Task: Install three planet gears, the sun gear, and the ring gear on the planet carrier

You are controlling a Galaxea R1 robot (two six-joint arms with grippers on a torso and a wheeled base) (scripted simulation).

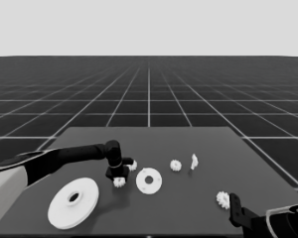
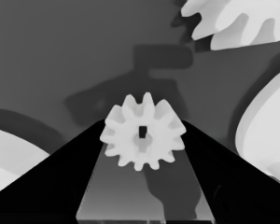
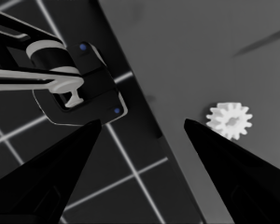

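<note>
One small gear (image 2: 143,137) lies flat, hole upward, between the left gripper (image 1: 118,177) fingers, which touch its teeth | smaller round part (image 1: 149,181) just beside, mid-table | larger round part (image 1: 73,202) near the left front corner | right gripper (image 3: 142,128) spread apart, parked at the right front corner.

Dim, even light; soft shadows on table (image 1: 188,208).

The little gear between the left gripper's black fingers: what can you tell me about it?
The gear is small, white, and matte like plastic, with blunt teeth all round and a small squarish centre hole. It lies flat on the dark table, between the left gripper fingers, which flank its sides, just left of the smaller round part. Another gear lies behind.
</note>
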